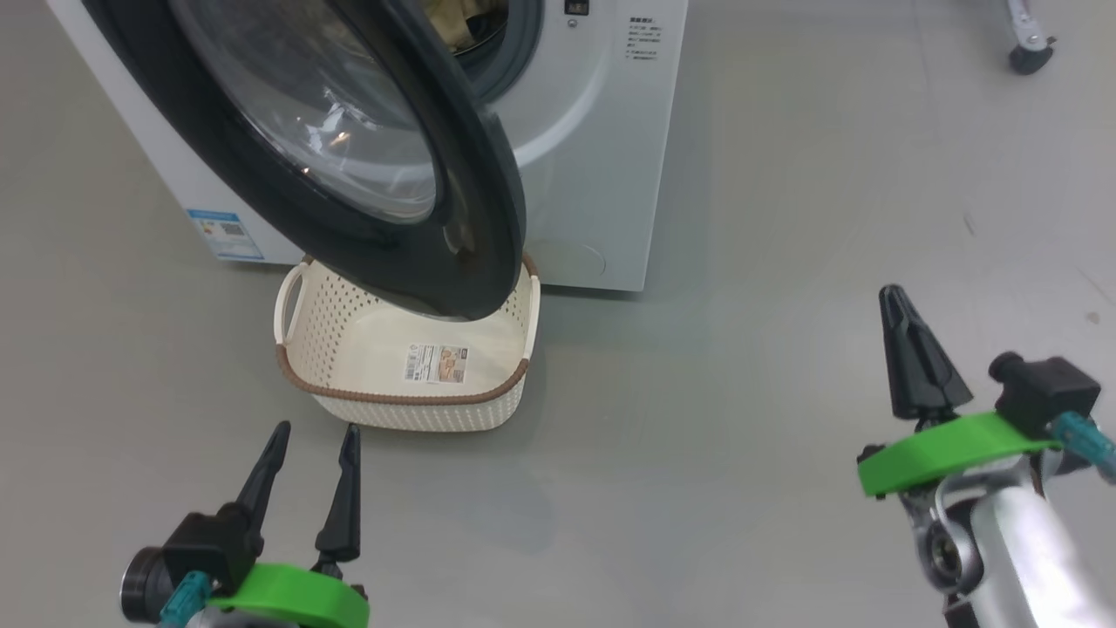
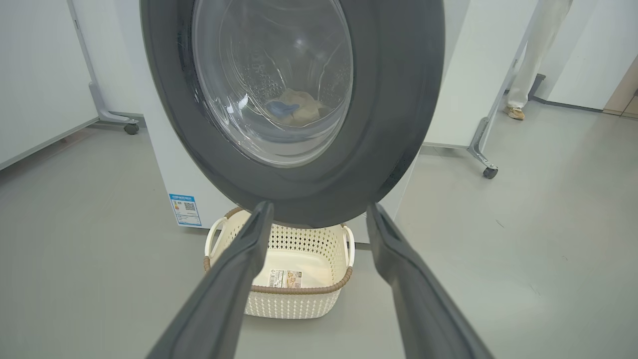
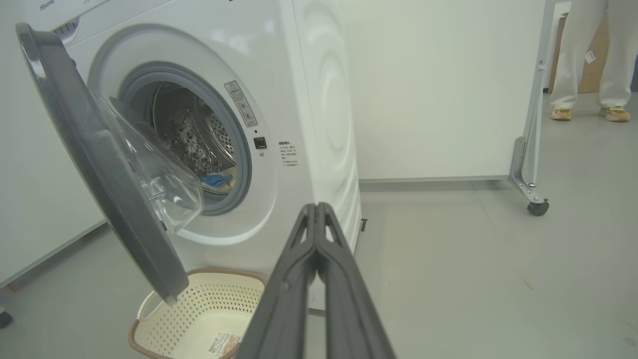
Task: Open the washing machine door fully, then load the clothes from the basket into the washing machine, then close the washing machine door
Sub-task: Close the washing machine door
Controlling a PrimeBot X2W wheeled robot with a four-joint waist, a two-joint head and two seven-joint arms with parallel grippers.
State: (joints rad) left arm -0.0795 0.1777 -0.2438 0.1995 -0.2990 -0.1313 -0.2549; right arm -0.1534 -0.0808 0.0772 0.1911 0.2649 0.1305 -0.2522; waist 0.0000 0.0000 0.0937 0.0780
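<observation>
Left pincer (image 1: 317, 427) spread wide, holding nothing, near the basket (image 1: 436, 417), right pincer (image 1: 891, 298) closed tight on nothing, basket on the floor (image 1: 741, 453) under the part-open washing machine door (image 1: 349, 148), clothes (image 3: 217, 180) seemingly inside the washing machine (image 1: 602, 113).

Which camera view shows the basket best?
The head view: the basket shows its bare floor and label, though the door covers its far edge. In the left wrist view a finger hides one corner; the right wrist view cuts it off.
</observation>
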